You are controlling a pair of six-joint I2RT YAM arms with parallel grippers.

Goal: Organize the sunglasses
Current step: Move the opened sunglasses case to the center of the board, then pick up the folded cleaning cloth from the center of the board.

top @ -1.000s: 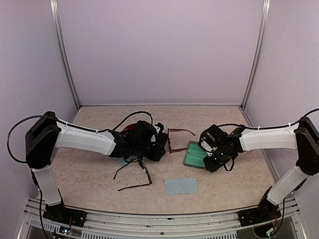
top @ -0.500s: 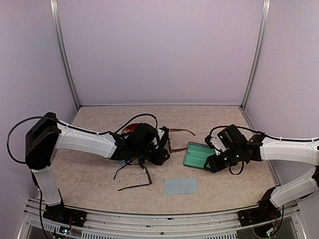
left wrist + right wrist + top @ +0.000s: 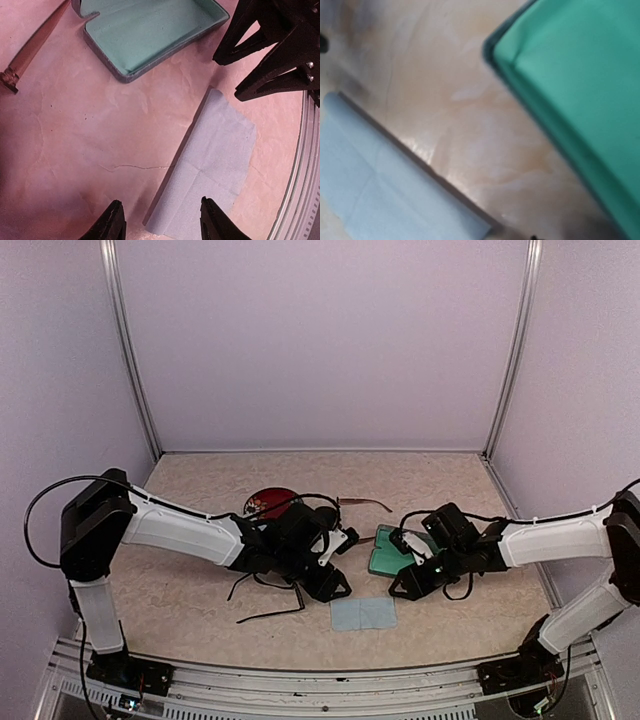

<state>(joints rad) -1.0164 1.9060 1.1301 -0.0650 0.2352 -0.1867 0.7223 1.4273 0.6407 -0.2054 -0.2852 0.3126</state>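
The left gripper [image 3: 161, 225] hangs parted and empty over the cloth's [image 3: 215, 165] far left corner. The right gripper [image 3: 235, 75], likewise parted and empty, faces it near the far right corner. The black sunglasses [image 3: 270, 616] lie left of the left gripper, and the reddish-brown sunglasses [image 3: 37, 40] lie beyond it beside the open case [image 3: 150, 30].

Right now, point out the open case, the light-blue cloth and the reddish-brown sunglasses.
open case [image 3: 150, 30]: left wrist view, green lining.
light-blue cloth [image 3: 212, 162]: left wrist view, its middle.
reddish-brown sunglasses [image 3: 365, 503]: top view, one thin arm.
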